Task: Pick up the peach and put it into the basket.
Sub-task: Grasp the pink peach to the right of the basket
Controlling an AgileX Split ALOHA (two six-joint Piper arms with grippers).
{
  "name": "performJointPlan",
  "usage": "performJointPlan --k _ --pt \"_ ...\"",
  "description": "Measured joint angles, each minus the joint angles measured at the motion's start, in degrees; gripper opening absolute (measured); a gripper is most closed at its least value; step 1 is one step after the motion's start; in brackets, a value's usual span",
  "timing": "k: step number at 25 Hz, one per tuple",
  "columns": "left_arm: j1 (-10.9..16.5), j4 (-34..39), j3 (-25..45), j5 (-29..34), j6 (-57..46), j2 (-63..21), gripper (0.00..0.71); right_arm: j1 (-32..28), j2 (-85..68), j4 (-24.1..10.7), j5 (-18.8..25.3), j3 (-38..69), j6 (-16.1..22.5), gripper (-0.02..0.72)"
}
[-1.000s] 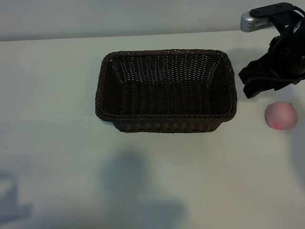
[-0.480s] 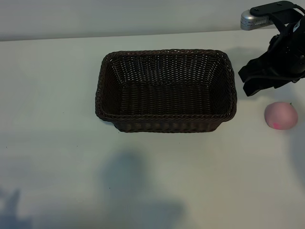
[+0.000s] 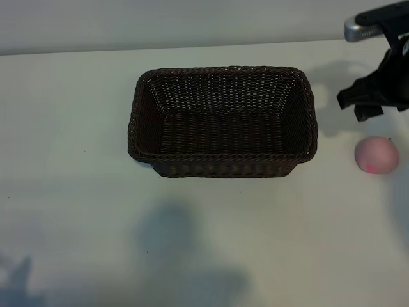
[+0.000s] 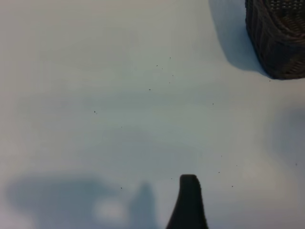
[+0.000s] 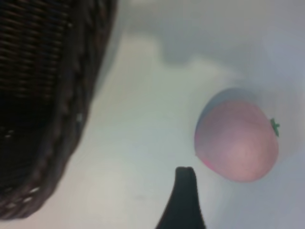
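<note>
You see the small round pale-pink peach (image 3: 377, 155) with a deeper pink blotch lying on the pale table (image 3: 70, 128), near the right edge of the exterior view. It is to the right of the large rectangular dark-brown woven wicker basket (image 3: 222, 164), well apart from it, and it touches nothing. The basket stands upright in the middle of the table, and you see only its woven floor and sloping sides inside.

Your right pincer (image 3: 365, 102) hangs above the table at the far right, between the basket's right end and the peach, just beyond the peach on the far side. It does not touch the fruit. Its jaws stand wide apart and hold nothing. In the right wrist view you see one dark finger (image 5: 185, 200) pointing down, the peach (image 5: 237, 140) just beside it with a tiny green stem, and the basket wall (image 5: 78, 114) on the other side.

Your left arm is outside the exterior view. In the left wrist view one dark finger (image 4: 188, 202) of the left pincer shows over bare table (image 4: 119, 86), with a corner of the basket (image 4: 279, 43) far off. This pincer is also spread wide and grips nothing.
</note>
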Motion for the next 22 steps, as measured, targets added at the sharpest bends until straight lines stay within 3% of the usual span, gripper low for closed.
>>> performJointPlan --k 7,12,22 --pt "0.0 -0.05 0.0 0.04 -0.18 0.0 0.592 -4.45 0.63 0.03 -8.32 8.34 1.0 0.595" --pt "0.0 -0.05 0.0 0.06 -0.32 0.0 0.592 -5.04 2.09 2.08 -13.72 10.72 0.73 0.595" --pt "0.0 -0.06 0.0 0.22 -0.36 0.0 0.592 -5.04 8.35 3.51 -18.13 10.73 -0.47 0.591"
